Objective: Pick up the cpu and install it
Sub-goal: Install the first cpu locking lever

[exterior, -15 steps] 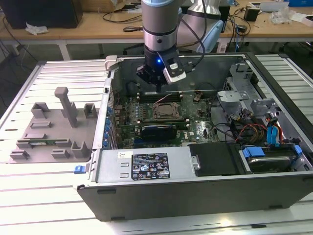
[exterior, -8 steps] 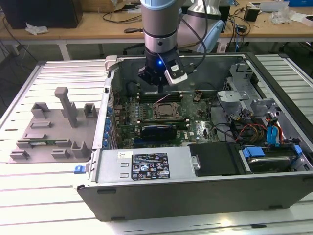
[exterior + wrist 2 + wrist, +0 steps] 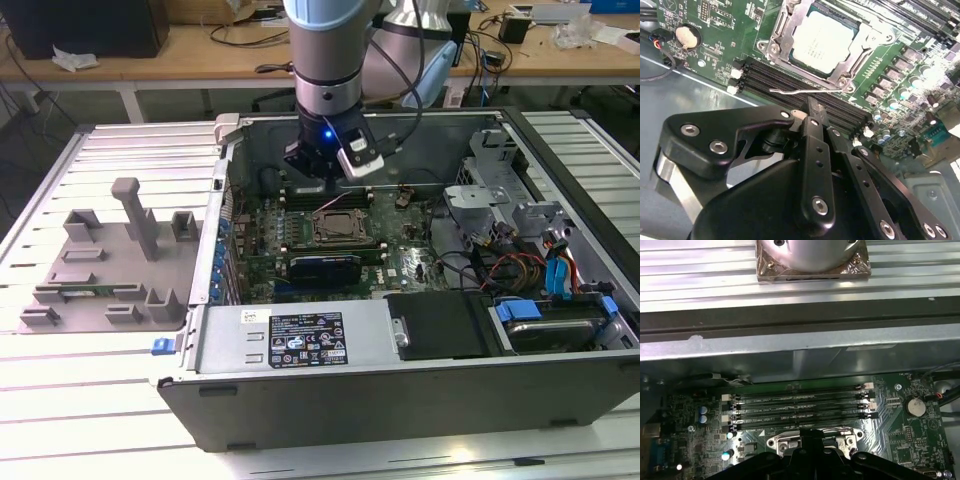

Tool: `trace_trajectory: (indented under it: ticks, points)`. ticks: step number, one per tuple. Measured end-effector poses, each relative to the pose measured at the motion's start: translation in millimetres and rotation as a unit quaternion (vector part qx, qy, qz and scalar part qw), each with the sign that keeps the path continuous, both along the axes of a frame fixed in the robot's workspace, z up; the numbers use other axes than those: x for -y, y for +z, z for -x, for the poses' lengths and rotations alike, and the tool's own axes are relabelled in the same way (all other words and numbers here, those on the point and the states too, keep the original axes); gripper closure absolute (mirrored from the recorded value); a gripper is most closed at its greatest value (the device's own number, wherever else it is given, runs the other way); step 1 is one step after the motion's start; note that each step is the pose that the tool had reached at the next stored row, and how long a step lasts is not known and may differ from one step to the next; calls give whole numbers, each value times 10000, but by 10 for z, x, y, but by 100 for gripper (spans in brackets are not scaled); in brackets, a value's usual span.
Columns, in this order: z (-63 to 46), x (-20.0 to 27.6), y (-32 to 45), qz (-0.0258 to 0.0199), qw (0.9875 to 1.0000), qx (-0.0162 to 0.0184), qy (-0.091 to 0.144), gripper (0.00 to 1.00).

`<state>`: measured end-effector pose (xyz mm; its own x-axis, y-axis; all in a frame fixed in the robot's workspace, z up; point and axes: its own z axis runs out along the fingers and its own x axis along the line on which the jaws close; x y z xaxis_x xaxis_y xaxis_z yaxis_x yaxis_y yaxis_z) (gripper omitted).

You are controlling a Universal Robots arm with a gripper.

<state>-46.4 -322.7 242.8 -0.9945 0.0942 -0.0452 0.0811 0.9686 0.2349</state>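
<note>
cpu [image 3: 822, 42], where is it right now?

seated in the socket [image 3: 857, 50] on the board [image 3: 715, 30], silver top up, with the socket's metal lying around its edges. nothing holds it.

and the gripper [image 3: 812, 106]?

its fingers look pressed together with nothing between them. in the second wrist view the tip hangs over the memory slots [image 3: 770, 75], just beside the socket. it is also close to the thin wire lever [image 3: 790, 92] that runs along the socket's side. in the exterior view the gripper [image 3: 320, 172] stands inside the open case [image 3: 400, 400], above the board and next to the socket.

so which step is this?

my read is that picking and placing are done, since the chip already lies in its seat. the work looks to be at the securing end of the install. i cannot tell whether the lever is hooked down. its bent end seems to lie free by the slots.

what does the next move call for?

that depends on the lever. if it needs working, the tip has to land squarely on a thin, springy wire. the push must not slide off onto the slots or the small parts near them. if the arm is to leave instead, it needs a straight lift that clears the case wall. either way the chip must not be nudged in its seat.
</note>
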Motion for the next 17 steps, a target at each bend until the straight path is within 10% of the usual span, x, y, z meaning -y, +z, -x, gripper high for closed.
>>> trace_trajectory:
  ticks: [8,17]
  points:
    - [0,0,-61,-7,9999,157,0,89]
    - [-3,-52,-184,105,9998,165,2,89]
